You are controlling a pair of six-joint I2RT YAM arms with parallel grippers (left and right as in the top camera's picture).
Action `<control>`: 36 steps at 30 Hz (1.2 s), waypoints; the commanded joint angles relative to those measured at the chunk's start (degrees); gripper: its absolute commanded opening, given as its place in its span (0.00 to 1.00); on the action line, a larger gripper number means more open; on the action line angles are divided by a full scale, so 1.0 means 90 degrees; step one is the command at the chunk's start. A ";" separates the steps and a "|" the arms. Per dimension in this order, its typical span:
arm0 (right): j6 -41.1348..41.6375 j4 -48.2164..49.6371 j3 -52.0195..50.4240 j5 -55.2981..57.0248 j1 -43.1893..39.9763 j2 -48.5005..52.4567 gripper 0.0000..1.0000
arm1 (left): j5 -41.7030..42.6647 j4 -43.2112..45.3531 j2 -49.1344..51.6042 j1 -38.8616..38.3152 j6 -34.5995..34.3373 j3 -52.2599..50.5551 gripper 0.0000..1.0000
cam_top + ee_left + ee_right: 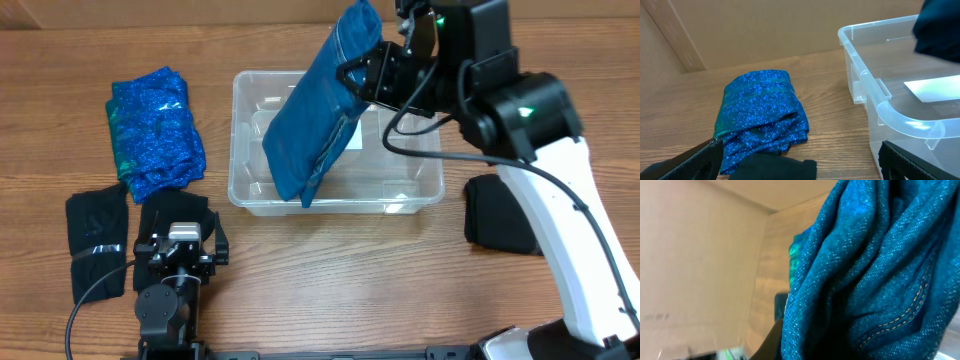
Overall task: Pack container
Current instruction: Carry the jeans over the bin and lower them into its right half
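The clear plastic container [415, 195] stands mid-table, with a white label on its bottom; it also shows in the left wrist view [880, 107]. My right gripper [372, 72] is shut on folded blue jeans [315, 115] and holds them above the container, their lower end hanging into it. The jeans cover much of the right wrist view [875, 275] and hide most of the fingers. My left gripper [180, 245] is open and empty at the front left, over a black garment [775, 167].
A sparkly blue-green garment [155, 120] lies left of the container, also in the left wrist view [760, 115]. Black folded garments lie at the front left [97, 240] and right of the container [500, 215].
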 commanded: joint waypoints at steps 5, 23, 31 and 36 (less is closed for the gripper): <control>0.1411 0.2407 -0.1571 0.0053 -0.0005 -0.0151 0.04 | -0.0034 0.0024 -0.0022 -0.0041 -0.0002 -0.0022 1.00; -0.0175 0.2302 -0.3417 0.0908 0.0282 -0.0112 0.05 | -0.0032 0.0024 -0.0022 -0.0041 -0.0002 -0.0022 1.00; -0.2174 0.0481 -0.2625 0.3072 0.0056 -0.0257 0.35 | -0.0032 0.0024 -0.0019 -0.0041 -0.0002 -0.0022 1.00; -0.2484 0.0002 -0.1860 0.3929 0.0005 -0.0432 0.45 | -0.0032 0.0024 -0.0022 -0.0041 -0.0002 -0.0022 1.00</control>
